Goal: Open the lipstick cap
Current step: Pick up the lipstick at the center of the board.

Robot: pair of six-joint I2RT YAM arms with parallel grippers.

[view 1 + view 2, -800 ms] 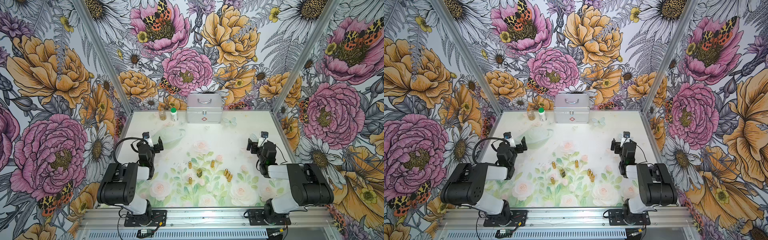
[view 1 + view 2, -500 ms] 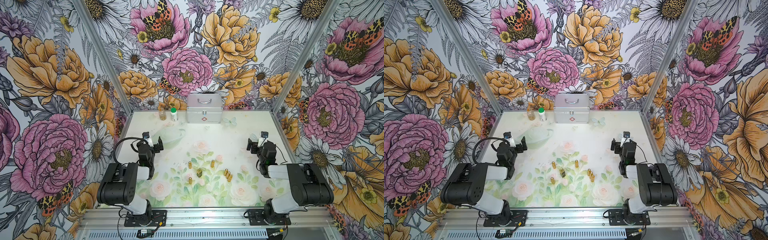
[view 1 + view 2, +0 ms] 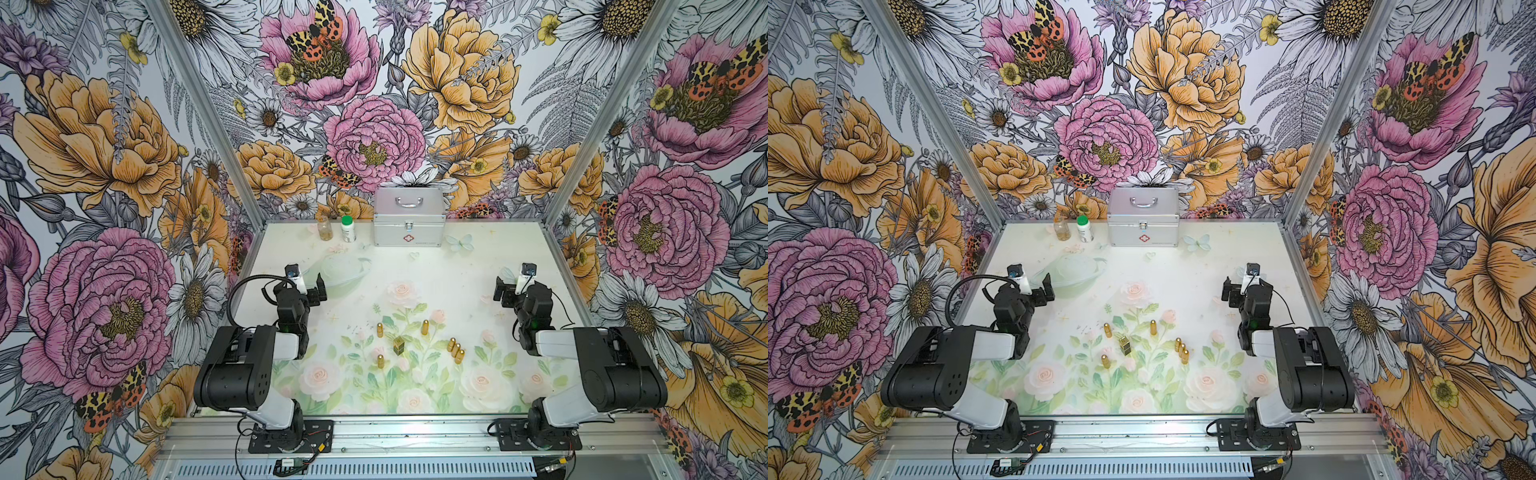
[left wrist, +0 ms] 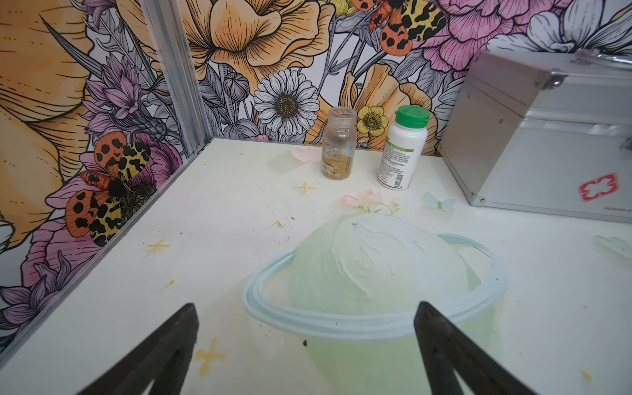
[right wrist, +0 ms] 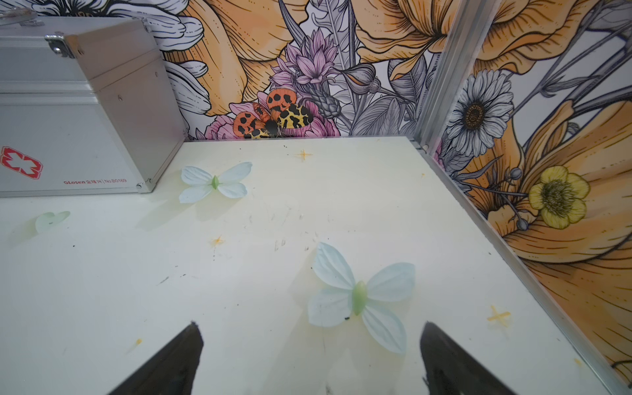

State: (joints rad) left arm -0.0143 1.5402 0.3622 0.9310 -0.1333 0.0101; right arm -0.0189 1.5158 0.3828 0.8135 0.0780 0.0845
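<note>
Lipstick point(image 3: 398, 345) is seen in both top views near the middle of the table point(image 3: 478, 266). It is a dark square tube with gold trim and seems upright. Whether its cap is seated cannot be told at this size. Small gold pieces are scattered around it: one point(image 3: 379, 329) toward the back on the left, one point(image 3: 424, 327) toward the back on the right, one point(image 3: 380, 361) toward the front on the left, and a tight row of three point(image 3: 456, 350) just to its right.

Over the table's left side the left gripper point(image 3: 316, 291) is held well apart from the lipstick. Its jaws are spread wide and nothing is gripped between them. Over the right side the right gripper point(image 3: 503, 291) is posed likewise, jaws wide apart and empty.

Against the back wall a metal case point(image 3: 409, 216) is set. Just to its left stand a white bottle point(image 3: 348, 228) with a green cap and a clear jar point(image 3: 324, 227).
</note>
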